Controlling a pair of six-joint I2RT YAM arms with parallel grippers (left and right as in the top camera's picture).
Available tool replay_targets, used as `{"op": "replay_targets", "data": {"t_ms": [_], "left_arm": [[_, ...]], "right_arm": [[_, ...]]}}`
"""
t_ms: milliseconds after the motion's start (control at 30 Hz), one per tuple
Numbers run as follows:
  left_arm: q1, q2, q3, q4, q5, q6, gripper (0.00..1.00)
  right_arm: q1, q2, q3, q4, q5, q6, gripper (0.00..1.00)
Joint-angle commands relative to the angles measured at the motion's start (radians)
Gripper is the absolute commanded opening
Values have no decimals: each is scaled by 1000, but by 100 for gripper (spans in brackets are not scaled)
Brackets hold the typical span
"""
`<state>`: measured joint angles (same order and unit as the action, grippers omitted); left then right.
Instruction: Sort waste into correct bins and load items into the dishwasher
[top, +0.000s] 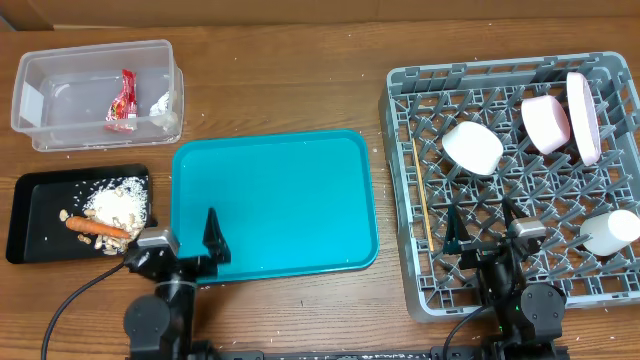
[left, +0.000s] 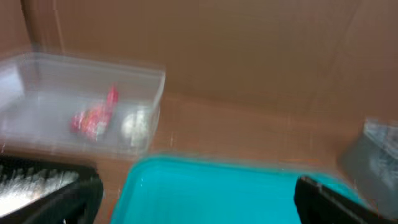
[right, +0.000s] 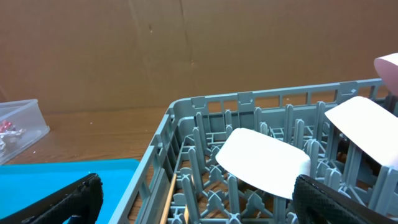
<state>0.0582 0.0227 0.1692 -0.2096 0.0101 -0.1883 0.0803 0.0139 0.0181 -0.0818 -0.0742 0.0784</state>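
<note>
The clear tub (top: 40, 95) at the back left holds the red wrapper (top: 123, 100) and white tissue (top: 161, 103); both show in the left wrist view (left: 93, 118). The black tray (top: 30, 215) holds rice scraps (top: 118, 200) and the carrot (top: 95, 227). The grey dish rack (top: 400, 180) on the right holds a white bowl (top: 472, 146), a pink bowl (top: 546, 123), a pink plate (top: 583, 115), a white cup (top: 610, 232) and chopsticks (top: 421, 195). My left gripper (top: 180, 245) is open and empty at the teal tray's front left corner. My right gripper (top: 485, 225) is open and empty over the rack's front.
The teal serving tray (top: 272, 200) lies bare in the middle between the bins and the rack. A brown cardboard wall (right: 186, 43) stands behind the table. Rice grains are scattered around the black tray and the tub.
</note>
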Motion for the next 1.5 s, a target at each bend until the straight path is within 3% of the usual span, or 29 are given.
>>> {"op": "replay_targets", "data": {"t_ms": [0, 33, 167, 1467], "left_arm": [[-9, -19, -133, 246, 7, 31, 100], [-9, -19, -168, 299, 13, 32, 100], [-13, -19, -164, 122, 24, 28, 100], [-12, -16, -164, 132, 16, 28, 100]], "right_arm": [[5, -7, -10, 5, -2, 3, 100], [5, -7, -10, 5, -2, 3, 100], [5, -7, -10, 5, -2, 3, 100], [5, -7, -10, 5, -2, 3, 100]]}}
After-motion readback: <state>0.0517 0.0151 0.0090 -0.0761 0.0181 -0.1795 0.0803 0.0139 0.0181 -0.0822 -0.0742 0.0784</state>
